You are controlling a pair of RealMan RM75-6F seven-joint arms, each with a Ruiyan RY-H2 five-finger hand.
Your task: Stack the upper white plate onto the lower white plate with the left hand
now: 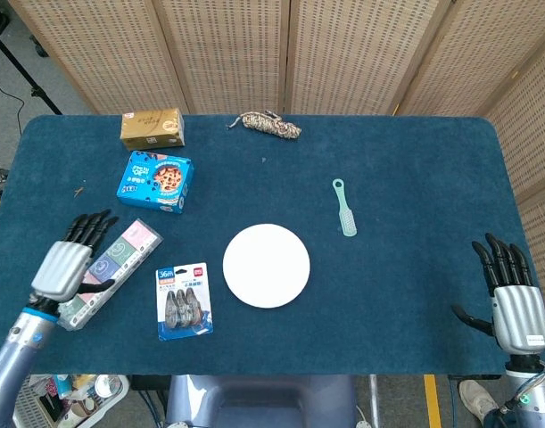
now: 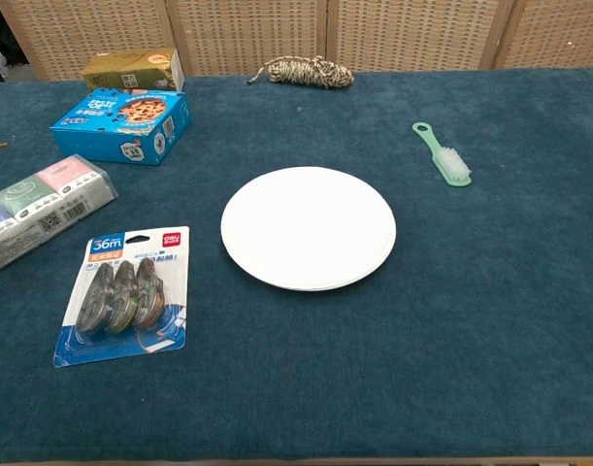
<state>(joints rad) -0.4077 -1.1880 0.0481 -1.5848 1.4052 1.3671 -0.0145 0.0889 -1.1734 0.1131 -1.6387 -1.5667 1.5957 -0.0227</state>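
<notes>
The white plates sat stacked near table centre, reading almost as one disc; in the chest view a thin second rim showed under the front edge, so the upper plate looked to be already on the lower one. Judged from that, the stacking was done. The edges lined up closely, which is why the pile looked level and stable.

The left hand was well apart from the plates, out at 9 o'clock of them, over the near end of the long wrapped pack. Its fingers were straight and slightly spread, holding nothing. It did not show in the chest view. That position kept it clear of the stack.

The right hand sat near the table edge at about 4 o'clock from the plates, fingers extended and apart, thumb out, empty. The task did not call for it, so idle made sense.

Other items, none touching the plates:
- tape pack at 8 o'clock, just beside
- green brush at 2 o'clock
- blue cookie box at 10 o'clock
- tan box beyond it
- rope bundle at 12 o'clock, far edge
</notes>
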